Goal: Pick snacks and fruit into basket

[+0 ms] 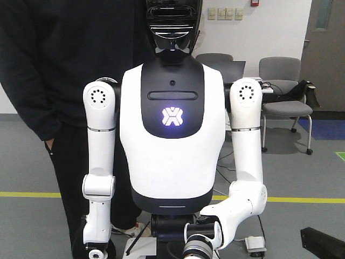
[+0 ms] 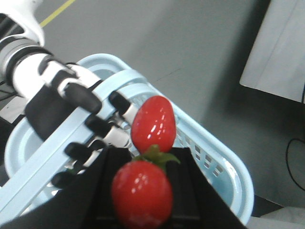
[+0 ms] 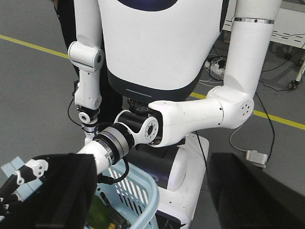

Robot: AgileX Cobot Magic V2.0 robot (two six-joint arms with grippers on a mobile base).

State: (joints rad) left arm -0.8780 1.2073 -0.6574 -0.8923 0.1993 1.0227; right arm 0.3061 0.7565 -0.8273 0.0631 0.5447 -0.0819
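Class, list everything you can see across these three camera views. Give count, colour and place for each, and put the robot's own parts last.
strawberries: two, glossy red with green leaves, one above the other over the basket
basket: one, pale blue slotted plastic, carried by its handle
green item: one, inside the basket, too hidden to identify
person: one, in black, behind the humanoid
chairs: two, grey, near the back wall
floor line: one, yellow, on grey floor
power strip: one, white, on the floor
humanoid robot: one, white with black chest panel
hand: one, black-fingered, gripping the basket handle
left gripper: black, at the lower strawberry, closure unclear
right gripper: black, jaws wide apart
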